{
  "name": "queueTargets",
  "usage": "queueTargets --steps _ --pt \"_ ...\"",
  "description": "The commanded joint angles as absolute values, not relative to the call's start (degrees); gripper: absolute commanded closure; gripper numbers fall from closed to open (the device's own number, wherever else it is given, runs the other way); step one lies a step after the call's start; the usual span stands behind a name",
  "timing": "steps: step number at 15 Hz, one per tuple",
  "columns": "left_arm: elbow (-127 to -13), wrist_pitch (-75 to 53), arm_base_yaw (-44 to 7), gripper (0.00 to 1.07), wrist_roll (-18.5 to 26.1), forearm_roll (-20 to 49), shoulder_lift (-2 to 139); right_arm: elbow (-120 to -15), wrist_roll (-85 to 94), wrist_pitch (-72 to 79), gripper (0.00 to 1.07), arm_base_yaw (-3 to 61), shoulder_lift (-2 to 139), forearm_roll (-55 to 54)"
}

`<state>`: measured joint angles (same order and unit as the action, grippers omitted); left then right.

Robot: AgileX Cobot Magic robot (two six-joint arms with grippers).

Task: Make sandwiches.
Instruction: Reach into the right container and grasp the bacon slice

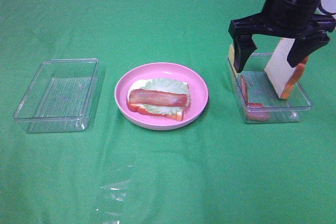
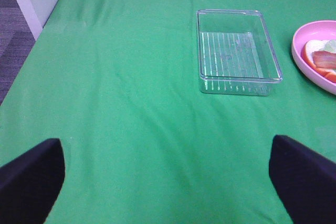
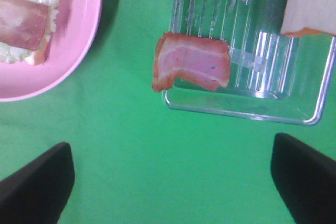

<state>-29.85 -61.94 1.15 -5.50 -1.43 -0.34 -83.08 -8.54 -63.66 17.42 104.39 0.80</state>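
Note:
On the pink plate lies a bread slice with a lettuce leaf and a bacon strip on top. The right clear tray holds another bacon strip draped over its left wall, a bread slice leaning upright, and a bit of yellow cheese at its far left corner. My right gripper hangs open and empty above this tray. In the right wrist view it shows the bacon and bread. My left gripper is open and empty over bare cloth.
An empty clear tray stands left of the plate; it also shows in the left wrist view. A green cloth covers the table. A patch of clear film lies on it at the front.

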Motion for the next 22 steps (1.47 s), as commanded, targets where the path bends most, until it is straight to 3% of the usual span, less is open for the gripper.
queueTargets --steps 1,6,10,15,16,17,18,20,22 --pt "-29.7 -61.8 5.4 0.07 -5.6 -1.4 -1.5 -85.1 -9.5 -63.1 0.11 17.5 107.6 1.5" --pt "-29.7 -61.8 5.4 0.07 -5.3 -1.4 -1.5 -85.5 -9.7 -58.9 0.11 17.5 112.4 0.9" --pt "-29.7 -61.8 1.5 0.07 -5.3 -1.4 -1.5 -85.5 -9.7 -58.6 0.12 17.5 115.5 0.4" --pt "-29.7 -61.8 1.4 0.07 -5.3 -1.4 -1.3 -85.5 -9.7 -56.8 0.24 17.5 117.6 0.5" --pt "-29.7 -61.8 1.4 0.07 -5.3 -1.4 -1.1 -85.5 -9.7 -56.6 0.31 17.5 118.1 0.5" --pt "-29.7 -61.8 1.4 0.07 -5.3 -1.4 -1.1 -85.5 -9.7 -56.3 0.44 17.5 118.4 0.6" --pt "-29.7 -61.8 1.4 0.07 -5.3 -1.4 -1.1 -85.5 -10.8 -56.2 0.71 17.5 118.5 0.7" --pt "-29.7 -61.8 1.4 0.07 -5.3 -1.4 -1.1 -85.5 -11.0 -56.2 0.92 17.5 118.5 0.9" --pt "-29.7 -61.8 1.4 0.07 -5.3 -1.4 -1.1 -85.5 -10.9 -56.3 1.05 17.5 118.5 1.3"
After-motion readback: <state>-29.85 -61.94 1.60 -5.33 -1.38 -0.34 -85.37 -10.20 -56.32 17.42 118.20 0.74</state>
